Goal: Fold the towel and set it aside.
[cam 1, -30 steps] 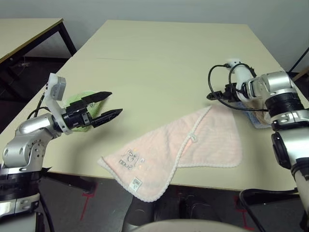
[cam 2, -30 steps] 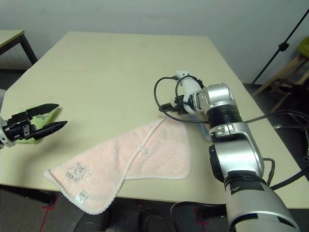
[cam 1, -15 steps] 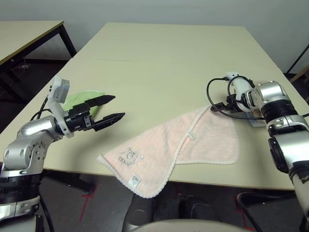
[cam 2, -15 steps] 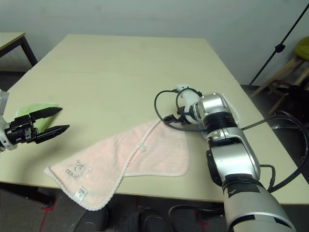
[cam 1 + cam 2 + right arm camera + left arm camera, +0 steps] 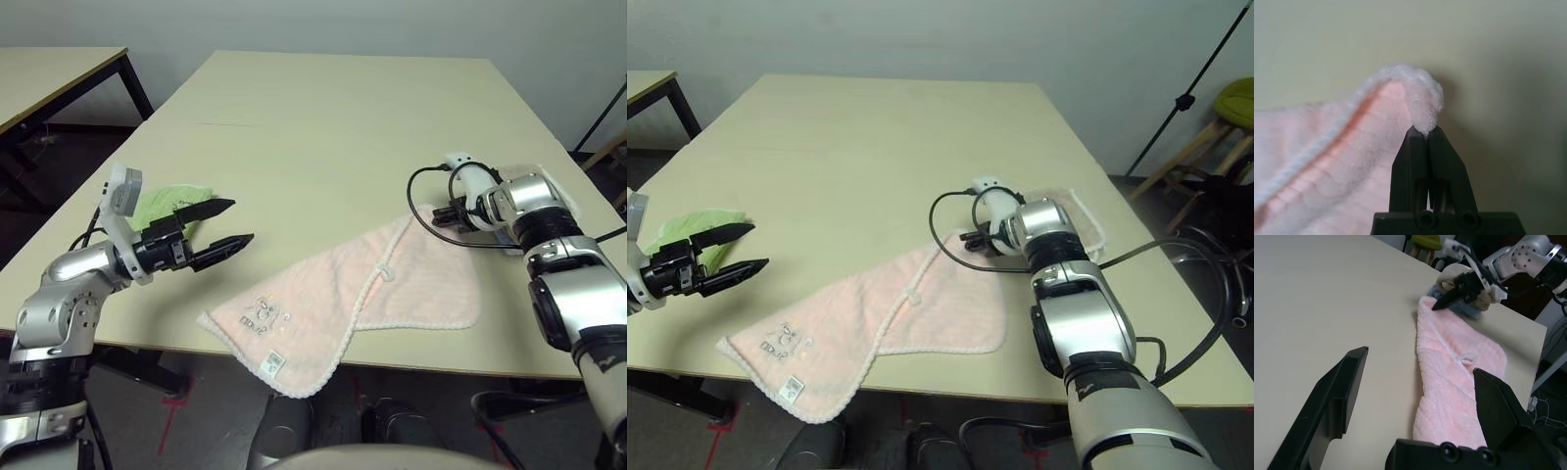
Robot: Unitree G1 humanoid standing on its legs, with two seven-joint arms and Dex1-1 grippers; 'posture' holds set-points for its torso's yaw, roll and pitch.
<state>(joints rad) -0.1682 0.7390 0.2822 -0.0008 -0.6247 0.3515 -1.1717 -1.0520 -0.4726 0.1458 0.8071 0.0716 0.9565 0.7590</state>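
Two black fingers of the right gripper (image 5: pixel 1420 133) are pressed together on the white-edged far corner of the pale pink towel (image 5: pixel 362 304), which lies spread on the table (image 5: pixel 323 127) from that pinch back toward the near edge, its labelled corner overhanging. Off to its side, the left gripper (image 5: pixel 223 225) hovers above the table with fingers spread apart, a lime-green cloth (image 5: pixel 162 203) just behind it.

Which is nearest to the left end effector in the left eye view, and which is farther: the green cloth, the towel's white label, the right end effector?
1. green cloth, just behind the left end effector.
2. white label, at the towel's near corner.
3. right end effector, across the table, pinching the towel's far corner.
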